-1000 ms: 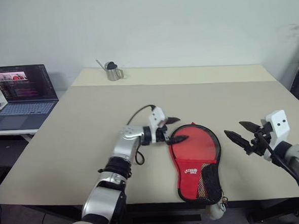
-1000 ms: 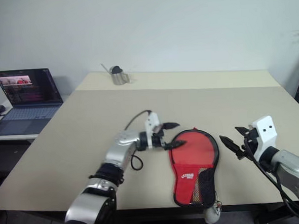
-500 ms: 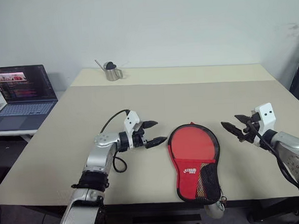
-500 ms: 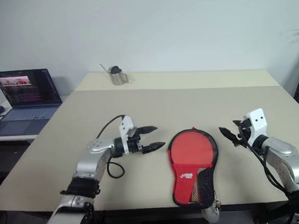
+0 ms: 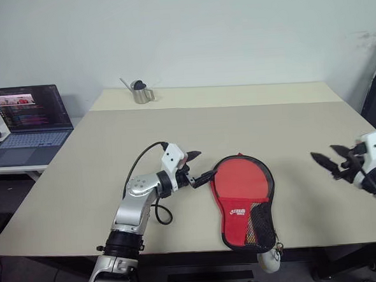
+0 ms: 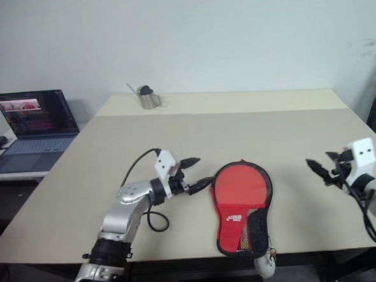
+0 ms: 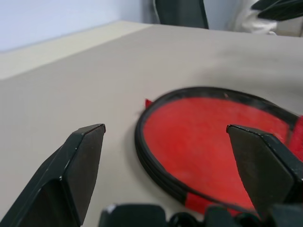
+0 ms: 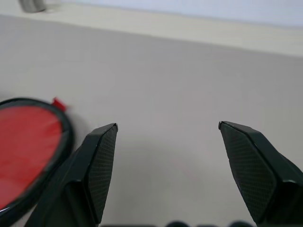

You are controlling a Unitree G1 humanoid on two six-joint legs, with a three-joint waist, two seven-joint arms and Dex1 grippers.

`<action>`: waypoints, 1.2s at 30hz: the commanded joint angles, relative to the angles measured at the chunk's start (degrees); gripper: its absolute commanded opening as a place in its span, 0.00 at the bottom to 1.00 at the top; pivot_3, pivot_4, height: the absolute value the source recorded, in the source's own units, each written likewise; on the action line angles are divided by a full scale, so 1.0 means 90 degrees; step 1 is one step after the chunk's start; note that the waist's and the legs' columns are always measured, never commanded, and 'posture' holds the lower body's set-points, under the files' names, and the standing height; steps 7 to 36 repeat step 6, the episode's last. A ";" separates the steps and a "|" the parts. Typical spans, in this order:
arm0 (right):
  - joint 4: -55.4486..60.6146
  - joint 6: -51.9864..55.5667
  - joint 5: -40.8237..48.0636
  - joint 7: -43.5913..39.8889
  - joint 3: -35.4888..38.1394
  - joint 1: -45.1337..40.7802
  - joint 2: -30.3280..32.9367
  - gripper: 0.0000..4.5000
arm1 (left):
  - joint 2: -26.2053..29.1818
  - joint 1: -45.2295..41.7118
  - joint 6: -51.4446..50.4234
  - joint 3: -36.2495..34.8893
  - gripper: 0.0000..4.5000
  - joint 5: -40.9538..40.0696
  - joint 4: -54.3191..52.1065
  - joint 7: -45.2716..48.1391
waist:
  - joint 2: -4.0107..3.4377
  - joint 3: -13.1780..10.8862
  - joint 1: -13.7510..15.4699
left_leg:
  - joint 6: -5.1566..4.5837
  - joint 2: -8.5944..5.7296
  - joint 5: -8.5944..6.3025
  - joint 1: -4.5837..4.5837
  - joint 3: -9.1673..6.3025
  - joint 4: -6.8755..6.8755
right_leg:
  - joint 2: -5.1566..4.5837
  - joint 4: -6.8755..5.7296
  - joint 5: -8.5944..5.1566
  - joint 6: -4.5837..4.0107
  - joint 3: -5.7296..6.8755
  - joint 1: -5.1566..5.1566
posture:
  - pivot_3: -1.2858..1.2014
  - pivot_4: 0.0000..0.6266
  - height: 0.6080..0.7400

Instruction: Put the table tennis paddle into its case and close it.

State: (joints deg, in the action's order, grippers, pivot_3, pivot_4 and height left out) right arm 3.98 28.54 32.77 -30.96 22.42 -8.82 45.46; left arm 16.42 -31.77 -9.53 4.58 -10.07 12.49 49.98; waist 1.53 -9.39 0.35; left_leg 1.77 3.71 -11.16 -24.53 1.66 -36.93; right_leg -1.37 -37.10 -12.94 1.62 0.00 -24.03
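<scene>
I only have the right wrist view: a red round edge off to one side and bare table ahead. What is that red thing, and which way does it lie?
Observer: That is the case, flat on the table, red face up, its narrow mesh-pocket end toward the table's front edge.
Operator: Where is the left tool?
Observer: The left tool is open, right beside the case's round end, on its left side.
Operator: And is my right tool near the case?
Observer: No. The right tool is open and well apart from the case, over bare table to its right.
</scene>
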 commanded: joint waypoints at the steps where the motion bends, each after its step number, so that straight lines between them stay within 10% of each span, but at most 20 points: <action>1: 0.0659 0.0263 0.0072 0.0106 0.0180 0.0178 -0.0047 0.83 | 0.0028 -0.0236 0.0346 0.0059 1.00 0.0047 0.0286 0.0056 | -0.0001 0.0001 -0.0022 | 0.0000 0.0001 0.0000 0.0001 -0.0001 0.0002 | 0.0003 0.0001 0.0000 0.0000 -0.0003 0.0000 | 0.52 0.24 1.00; 36: 0.1423 0.0823 0.0233 0.0229 0.0293 0.0585 -0.0151 0.83 | -0.0035 -0.0525 0.0709 0.0256 1.00 0.0219 0.0900 0.0097 | -0.0005 0.0001 -0.0045 | 0.0000 0.0000 -0.0001 0.0007 0.0005 0.0014 | 0.0011 0.0001 0.0000 0.0001 -0.0023 -0.0005 | 0.52 0.24 1.00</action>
